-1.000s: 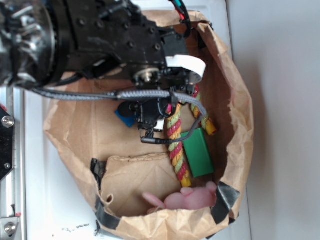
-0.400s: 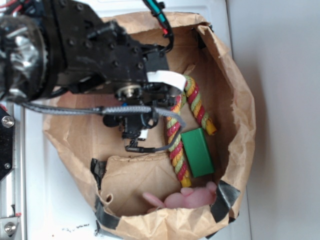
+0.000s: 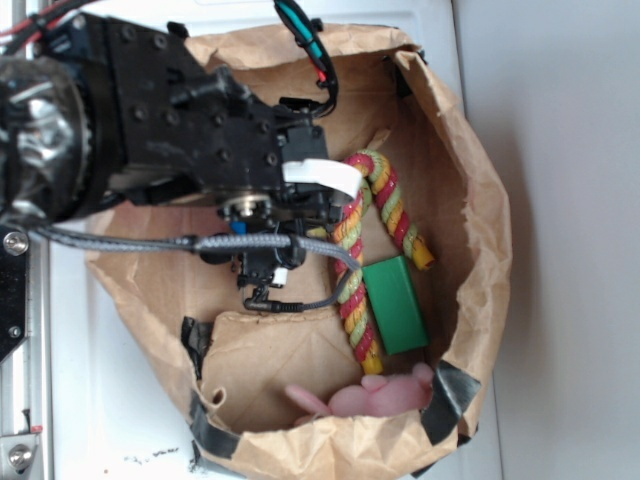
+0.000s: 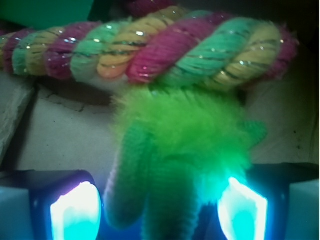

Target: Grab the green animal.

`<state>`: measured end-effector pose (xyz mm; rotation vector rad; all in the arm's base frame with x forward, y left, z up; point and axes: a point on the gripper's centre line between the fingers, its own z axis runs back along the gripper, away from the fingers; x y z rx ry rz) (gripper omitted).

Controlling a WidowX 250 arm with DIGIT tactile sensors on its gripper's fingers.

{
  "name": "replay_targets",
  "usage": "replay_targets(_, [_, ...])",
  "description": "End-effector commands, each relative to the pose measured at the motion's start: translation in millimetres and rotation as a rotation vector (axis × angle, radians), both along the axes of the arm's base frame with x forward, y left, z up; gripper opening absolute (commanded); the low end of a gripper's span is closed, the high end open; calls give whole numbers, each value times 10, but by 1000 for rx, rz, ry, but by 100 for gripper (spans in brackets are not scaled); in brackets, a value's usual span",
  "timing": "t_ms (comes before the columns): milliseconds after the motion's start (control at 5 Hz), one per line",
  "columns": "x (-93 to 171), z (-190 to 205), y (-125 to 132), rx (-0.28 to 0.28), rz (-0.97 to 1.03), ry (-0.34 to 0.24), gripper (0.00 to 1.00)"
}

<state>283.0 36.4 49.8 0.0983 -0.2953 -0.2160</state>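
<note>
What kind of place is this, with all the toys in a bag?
Probably a robot test bench, not a playroom: a paper bag on a white table holds a rope toy, a green block and a pink plush.

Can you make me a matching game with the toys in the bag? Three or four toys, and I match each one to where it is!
Toys:
1. green animal
2. rope
3. green block
4. pink toy

Places:
A. flat, right of the rope
B. at the bag's bottom edge
C. between the gripper fingers
D. curved strand down the bag's middle

Pairs: 1-C, 2-D, 3-A, 4-B
</note>
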Motion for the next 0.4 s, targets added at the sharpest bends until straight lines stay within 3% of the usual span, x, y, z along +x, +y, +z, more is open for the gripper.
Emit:
replay_targets(0, [218, 192, -66, 8, 14, -72, 100])
replay_targets(200, [306, 201, -79, 7, 30, -73, 100])
